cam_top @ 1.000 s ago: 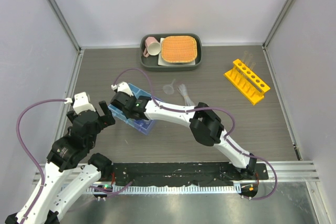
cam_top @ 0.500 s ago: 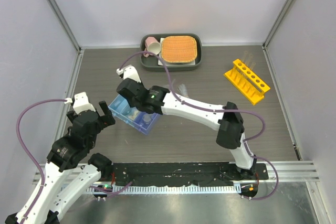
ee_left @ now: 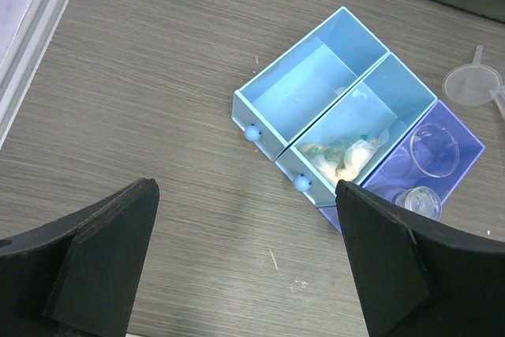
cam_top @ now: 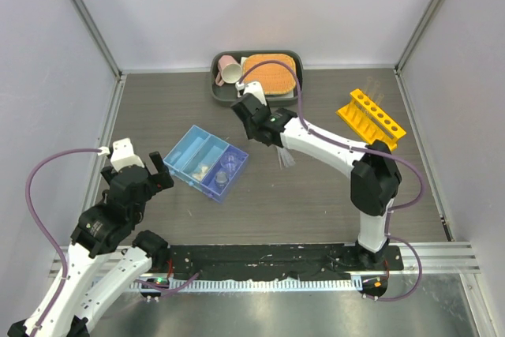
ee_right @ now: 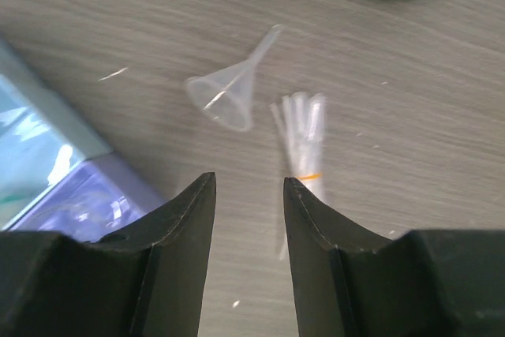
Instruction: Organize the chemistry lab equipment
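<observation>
Showing right gripper (ee_right: 248, 187) gone from over tray (cam_top: 186, 152) to above funnel (ee_right: 229, 92) and pipettes (ee_right: 304, 132), jaws partly apart, gripping nothing. Finds left gripper (ee_left: 245, 195) spread wide near tray. Spots beakers (ee_left: 432, 150) in tray's purple end compartment, crumpled bits (ee_left: 347, 155) in middle one.

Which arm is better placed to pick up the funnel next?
Right, probably: the right gripper hangs open near the funnel; the left gripper is beyond the blue tray.

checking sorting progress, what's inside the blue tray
Blue tray: one end compartment bare, middle holds pale crumpled bits I can't identify, purple end holds clear beakers. Nothing is covered.
</observation>
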